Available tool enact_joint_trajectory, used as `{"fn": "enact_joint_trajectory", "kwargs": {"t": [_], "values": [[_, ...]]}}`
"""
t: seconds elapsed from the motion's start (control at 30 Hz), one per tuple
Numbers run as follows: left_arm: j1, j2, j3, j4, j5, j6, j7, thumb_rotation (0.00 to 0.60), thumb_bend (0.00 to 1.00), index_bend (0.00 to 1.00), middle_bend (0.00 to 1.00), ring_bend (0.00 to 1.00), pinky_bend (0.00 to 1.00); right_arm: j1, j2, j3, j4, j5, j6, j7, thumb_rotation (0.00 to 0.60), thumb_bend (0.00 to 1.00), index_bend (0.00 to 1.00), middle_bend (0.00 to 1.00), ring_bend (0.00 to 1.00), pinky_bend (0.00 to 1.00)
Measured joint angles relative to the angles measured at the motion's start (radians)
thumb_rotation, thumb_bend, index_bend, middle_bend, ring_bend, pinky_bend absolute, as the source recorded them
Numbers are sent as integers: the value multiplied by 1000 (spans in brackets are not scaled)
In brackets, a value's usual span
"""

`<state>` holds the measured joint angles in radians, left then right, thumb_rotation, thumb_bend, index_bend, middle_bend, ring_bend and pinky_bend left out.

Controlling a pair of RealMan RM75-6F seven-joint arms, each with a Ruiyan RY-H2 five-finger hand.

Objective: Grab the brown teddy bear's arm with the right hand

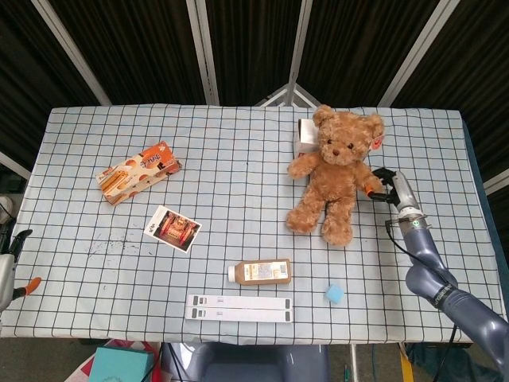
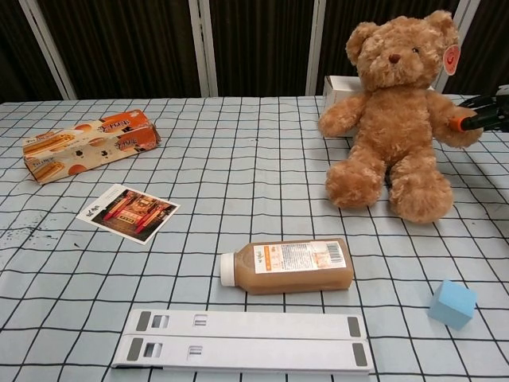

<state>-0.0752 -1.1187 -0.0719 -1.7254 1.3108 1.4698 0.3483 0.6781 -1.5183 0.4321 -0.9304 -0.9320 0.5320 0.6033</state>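
The brown teddy bear [image 1: 334,171] sits upright at the right of the checked table, facing the front edge; the chest view shows it too [image 2: 394,119]. My right hand [image 1: 385,185] is at the end of the bear's outstretched arm [image 1: 368,180], its fingers closed around the paw. In the chest view that hand [image 2: 485,118] comes in from the right edge, an orange fingertip pressed on the paw [image 2: 452,127]. My left hand [image 1: 9,270] hangs off the table's front left corner, fingers apart and holding nothing.
A white box [image 1: 305,137] stands right behind the bear. A juice bottle [image 1: 260,271] lies on its side near the front, with two white strips [image 1: 238,307] and a blue cube [image 1: 334,293] close by. An orange snack box [image 1: 137,172] and a photo card [image 1: 173,228] lie to the left.
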Motion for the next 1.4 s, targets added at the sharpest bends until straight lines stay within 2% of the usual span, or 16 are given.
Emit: {"fn": "enact_joint_trajectory", "kwargs": {"t": [0.53, 0.63, 0.7, 0.8, 0.93, 1.17, 1.4], "values": [[-2, -3, -2, -2, -9, 0, 9, 600, 243, 168, 0, 0, 30, -13, 24, 4, -22, 4, 3, -17, 600, 470, 482, 451, 442, 0], [-3, -6, 0, -2, -9, -2, 16, 600, 243, 168, 0, 0, 30, -16, 33, 5, -37, 0, 2, -18, 600, 461, 406, 438, 395, 0], [-4, -7, 1, -2, -9, -2, 19, 600, 243, 168, 0, 0, 30, -18, 38, 2, -40, 0, -7, -19, 600, 424, 299, 374, 308, 0], [-3, -7, 0, -2, -8, 1, 17, 600, 243, 168, 0, 0, 30, -21, 42, -6, -43, -6, -17, -23, 600, 362, 124, 225, 161, 0], [-2, -5, 1, -2, -5, 3, 14, 600, 243, 168, 0, 0, 30, -30, 61, -9, -58, -21, -47, -4, 600, 331, 11, 128, 46, 0], [-4, -2, 1, 0, -2, 1, 5, 600, 243, 168, 0, 0, 30, -85, 145, -9, -126, -81, -83, 68, 600, 330, 4, 114, 23, 0], [-2, 0, 10, -6, 16, 4, 1, 600, 243, 168, 0, 0, 30, -204, 258, 0, -240, -170, -12, 170, 600, 330, 9, 114, 28, 0]]}}
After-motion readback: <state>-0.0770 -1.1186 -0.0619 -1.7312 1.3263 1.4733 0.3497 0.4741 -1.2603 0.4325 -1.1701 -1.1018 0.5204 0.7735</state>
